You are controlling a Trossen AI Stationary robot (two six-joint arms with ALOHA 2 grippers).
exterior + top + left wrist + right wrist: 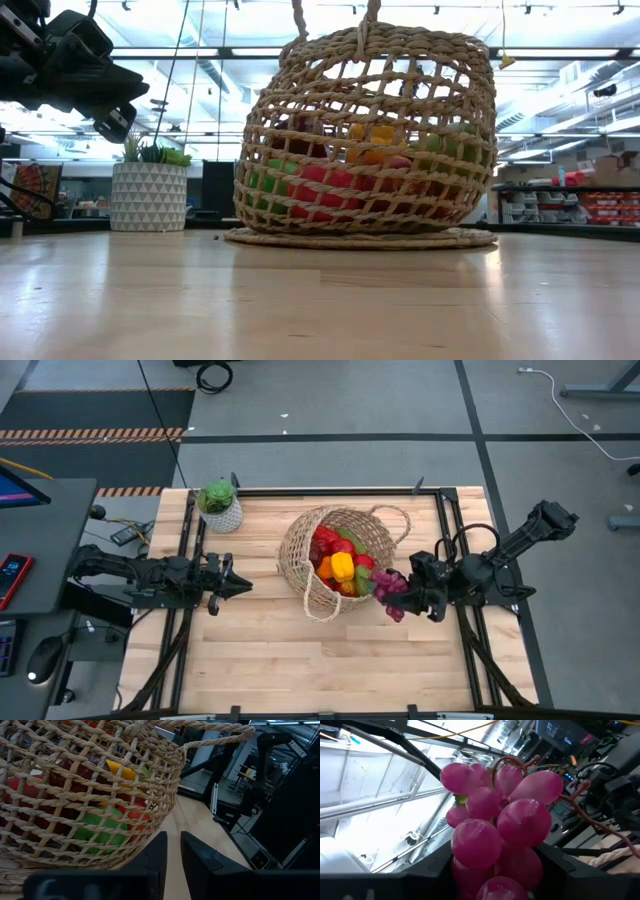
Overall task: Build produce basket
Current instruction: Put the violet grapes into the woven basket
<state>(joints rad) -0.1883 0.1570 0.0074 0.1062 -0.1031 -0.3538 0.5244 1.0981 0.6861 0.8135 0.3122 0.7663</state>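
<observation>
grapes [495, 835] fill the right wrist view, pinched by the right gripper [415, 595] beside the basket [300, 550]. soft, squishy, stem's safest. left gripper [232, 586] pressed together, empty.

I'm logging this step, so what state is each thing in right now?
basket: standing on its base, filled with produce.
grapes: held off the table beside the basket.
right tool: shut on grapes.
left tool: shut, empty, beside the basket.
potted plant: upright.
</observation>
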